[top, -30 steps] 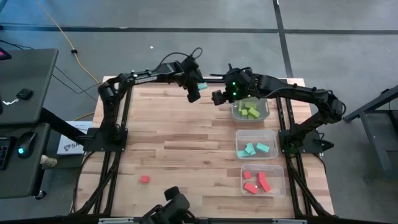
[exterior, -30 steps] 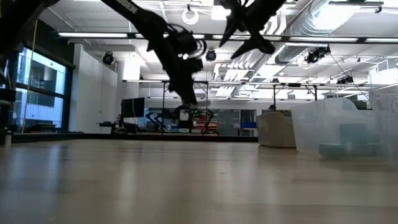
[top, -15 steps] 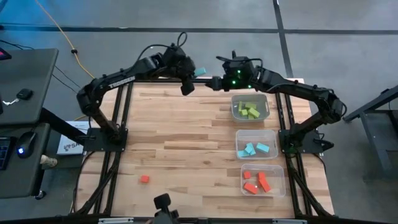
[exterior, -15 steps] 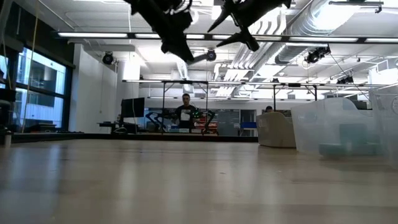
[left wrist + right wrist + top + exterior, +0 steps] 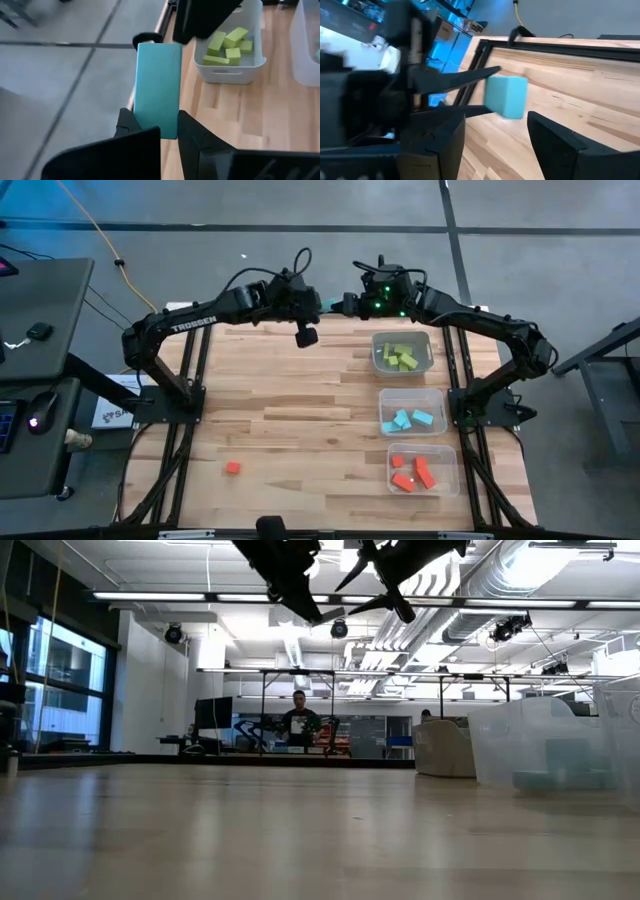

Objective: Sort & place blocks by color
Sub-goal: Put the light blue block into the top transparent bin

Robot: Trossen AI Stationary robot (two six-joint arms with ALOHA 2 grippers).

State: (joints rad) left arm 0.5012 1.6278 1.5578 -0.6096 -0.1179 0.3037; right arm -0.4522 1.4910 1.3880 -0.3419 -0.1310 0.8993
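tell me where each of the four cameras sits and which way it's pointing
High view: above the table, straight down; both arms, three bins, a red block.
Low view: table-top height, level into the room; both arms overhead, a person far back.
Left wrist view: on the left arm, past the left gripper, its jaws shut on a light blue block; green-block bin beyond.
Right wrist view: on the right arm, past the right gripper, jaws open.
Shared: both wrist views show the light blue block.

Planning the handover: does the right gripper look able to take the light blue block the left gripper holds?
Probably yes. The right gripper is open, facing the light blue block, which sticks out beyond the left gripper; nothing shows between them.
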